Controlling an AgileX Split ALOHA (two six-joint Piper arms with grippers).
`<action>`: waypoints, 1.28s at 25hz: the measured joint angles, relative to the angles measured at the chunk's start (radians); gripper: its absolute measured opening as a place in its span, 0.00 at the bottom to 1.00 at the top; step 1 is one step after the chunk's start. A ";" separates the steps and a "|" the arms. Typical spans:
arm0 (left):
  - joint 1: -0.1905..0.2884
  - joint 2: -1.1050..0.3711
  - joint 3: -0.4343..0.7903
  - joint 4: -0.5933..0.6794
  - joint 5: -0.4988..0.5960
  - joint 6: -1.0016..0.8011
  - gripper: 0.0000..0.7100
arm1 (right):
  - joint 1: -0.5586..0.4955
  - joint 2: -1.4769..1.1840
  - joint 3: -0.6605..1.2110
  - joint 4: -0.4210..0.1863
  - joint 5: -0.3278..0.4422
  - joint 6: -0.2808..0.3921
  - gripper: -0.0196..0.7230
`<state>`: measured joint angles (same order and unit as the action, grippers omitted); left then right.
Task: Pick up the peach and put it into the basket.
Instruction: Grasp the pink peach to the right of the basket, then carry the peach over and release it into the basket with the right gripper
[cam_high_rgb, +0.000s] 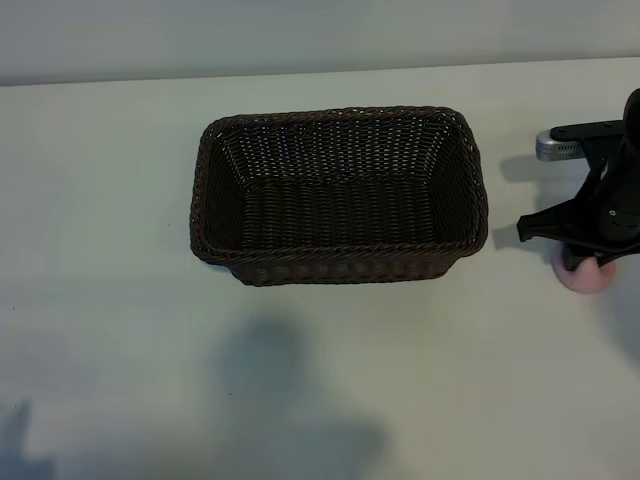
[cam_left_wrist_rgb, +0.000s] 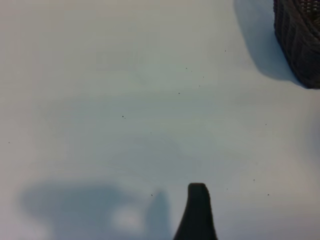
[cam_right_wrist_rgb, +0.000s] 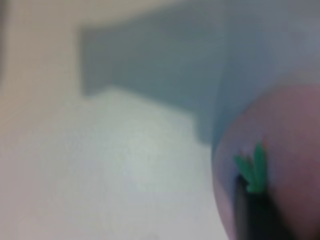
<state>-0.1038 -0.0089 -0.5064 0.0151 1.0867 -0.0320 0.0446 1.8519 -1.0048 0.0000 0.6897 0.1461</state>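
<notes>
The peach (cam_high_rgb: 588, 279) sits on the white table (cam_high_rgb: 120, 200), well to the right of the basket (cam_high_rgb: 338, 255) and still outside it. The right gripper (cam_high_rgb: 583, 262) points straight down onto it — whether its fingers are clamped on the fruit or merely around it, I cannot tell. In the right wrist view the peach (cam_right_wrist_rgb: 280, 165) (pink, with a small green leaf (cam_right_wrist_rgb: 254, 167)) looms close. The left gripper (cam_left_wrist_rgb: 198, 210) hangs over bare table near the basket's corner (cam_left_wrist_rgb: 300, 40), its fingers spread apart.

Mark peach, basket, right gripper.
peach (cam_high_rgb: 588, 280), exterior view, pink underside below the gripper.
basket (cam_high_rgb: 340, 252), exterior view, near braided rim.
right gripper (cam_high_rgb: 580, 262), exterior view, fingertips at the peach's top.
</notes>
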 joint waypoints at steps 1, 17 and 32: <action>0.000 0.000 0.000 0.000 0.000 0.000 0.84 | 0.000 -0.001 0.000 0.000 0.003 0.000 0.16; 0.000 0.000 0.000 -0.009 -0.001 0.000 0.84 | 0.000 -0.270 -0.160 0.000 0.198 -0.001 0.08; 0.000 0.000 0.000 -0.009 -0.001 0.000 0.84 | 0.265 -0.270 -0.373 0.075 0.280 -0.005 0.08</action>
<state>-0.1038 -0.0089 -0.5064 0.0063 1.0860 -0.0320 0.3098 1.5815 -1.3778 0.0750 0.9692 0.1407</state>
